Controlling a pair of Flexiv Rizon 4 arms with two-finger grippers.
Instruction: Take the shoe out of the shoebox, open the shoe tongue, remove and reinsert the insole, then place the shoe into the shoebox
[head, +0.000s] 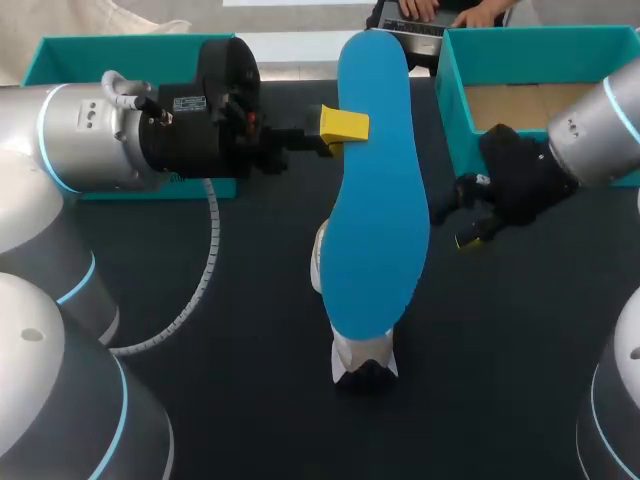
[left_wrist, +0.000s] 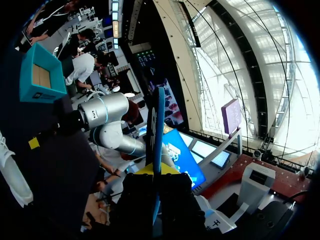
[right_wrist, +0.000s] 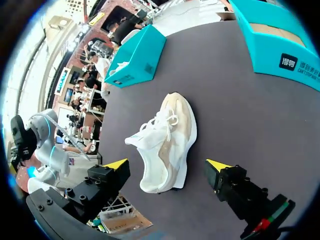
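While the blue insole (head: 372, 190) hangs above the table (head: 250, 400) in the head view, the left gripper (head: 340, 130) is clamped on its edge near one end. The sheet covers most of the white shoe (head: 364, 362) lying beneath it. The right gripper (head: 455, 218) hovers with fingers spread and nothing in them, just beside the teal shoebox (head: 455, 100). A second teal box (head: 60, 60) sits behind the left arm.

In the left wrist view, the insole (left_wrist: 158, 130) is seen edge-on, pinched between that gripper's (left_wrist: 156, 172) fingers. The shoe (left_wrist: 10, 170) shows off to one side on the table.

In the right wrist view, the shoe (right_wrist: 167, 140) appears to stand on its sole, laces loose, under the parted fingers of the right gripper (right_wrist: 167, 165) and apart from them. Whether the tongue is pulled open cannot be told.

Assessment: reinsertion is the step in hand. The right gripper should first steady the shoe and hold the opening wide. The insole should then go in toe-end first at a shallow angle, so that it does not buckle at the collar.
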